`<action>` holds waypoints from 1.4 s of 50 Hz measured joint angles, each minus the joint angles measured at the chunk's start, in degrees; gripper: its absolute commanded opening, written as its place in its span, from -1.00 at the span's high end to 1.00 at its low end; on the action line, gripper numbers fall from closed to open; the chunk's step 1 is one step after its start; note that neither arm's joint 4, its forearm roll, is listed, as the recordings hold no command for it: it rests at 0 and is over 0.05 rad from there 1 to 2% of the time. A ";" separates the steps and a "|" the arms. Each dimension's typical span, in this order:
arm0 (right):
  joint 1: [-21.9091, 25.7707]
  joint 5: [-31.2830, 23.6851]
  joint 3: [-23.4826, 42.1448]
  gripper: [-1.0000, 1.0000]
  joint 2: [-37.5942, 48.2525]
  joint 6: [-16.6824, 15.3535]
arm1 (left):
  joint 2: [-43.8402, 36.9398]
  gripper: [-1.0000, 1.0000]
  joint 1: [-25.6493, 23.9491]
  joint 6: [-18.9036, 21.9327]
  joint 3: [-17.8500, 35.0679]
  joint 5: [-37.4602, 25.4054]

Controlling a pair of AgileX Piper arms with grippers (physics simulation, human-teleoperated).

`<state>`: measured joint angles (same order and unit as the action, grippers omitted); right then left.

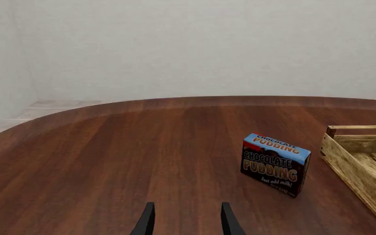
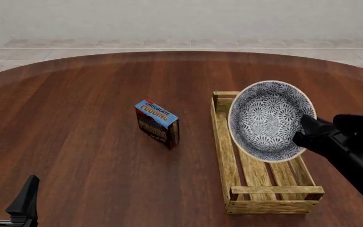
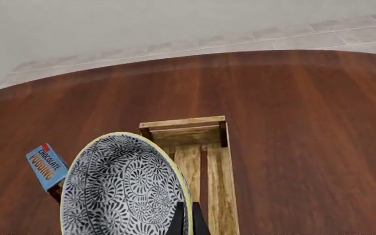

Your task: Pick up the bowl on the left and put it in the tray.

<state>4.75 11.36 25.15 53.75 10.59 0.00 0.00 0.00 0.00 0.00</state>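
We're at the carry-and-place step: our right gripper pinches the bowl by its rim, tilted above the tray below the fingers, so next comes lowering and letting go (left gripper idles open).

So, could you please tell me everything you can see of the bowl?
The bowl is round and ceramic-looking, with a dense blue-and-white floral pattern inside and a cream rim. The right gripper pinches its rim and holds it in the air, tilted steeply on edge with its inside facing the front camera, above the wooden tray.
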 measured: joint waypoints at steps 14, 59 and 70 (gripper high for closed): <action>-0.74 0.70 -1.81 1.00 -0.46 0.20 | 0.00 -1.00 0.00 0.00 0.00 0.00; -2.09 5.88 -5.33 1.00 3.74 0.61 | 0.00 -1.00 0.00 0.00 0.00 0.00; -1.27 6.34 -6.02 1.00 4.32 0.35 | 0.00 -1.00 0.00 0.00 0.00 0.00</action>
<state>3.48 17.70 19.13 58.07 10.95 0.00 0.00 0.00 0.00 0.00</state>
